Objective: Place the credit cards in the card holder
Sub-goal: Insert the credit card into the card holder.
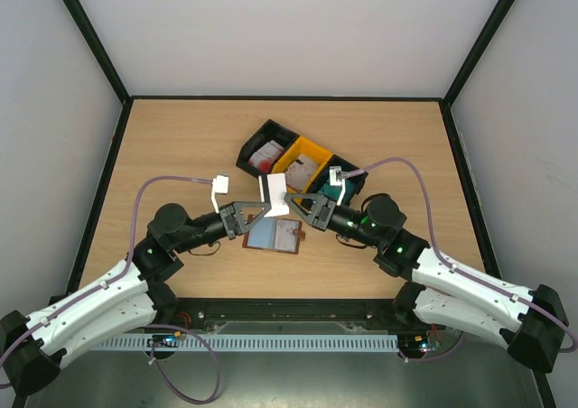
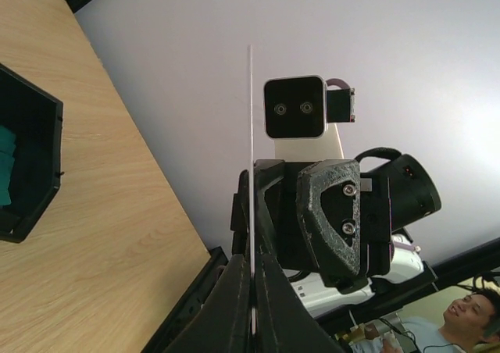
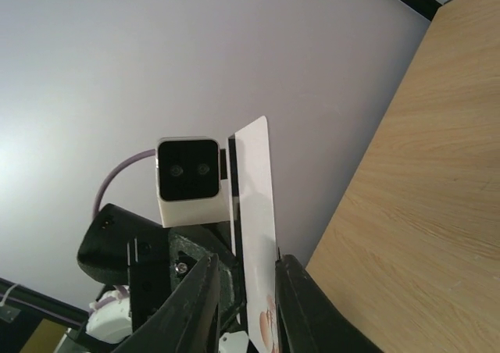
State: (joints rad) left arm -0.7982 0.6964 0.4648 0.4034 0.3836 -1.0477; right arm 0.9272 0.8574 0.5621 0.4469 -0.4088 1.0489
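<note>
Three open bins stand in a touching diagonal row near the middle of a light wooden table (image 1: 181,137): a black bin (image 1: 248,148), a yellow bin (image 1: 312,146), and another black bin (image 1: 358,180). White walls (image 1: 289,29) enclose the table. The left wrist view catches a smiling person (image 2: 469,318) in its lower corner.

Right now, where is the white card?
In the top view, the white card is mid-table, pinched by the left gripper, just above the open card holder.

Left pincer (image 2: 251,273) clamped on edge-on white card (image 2: 251,134); black bin (image 2: 43,150) left.
</note>
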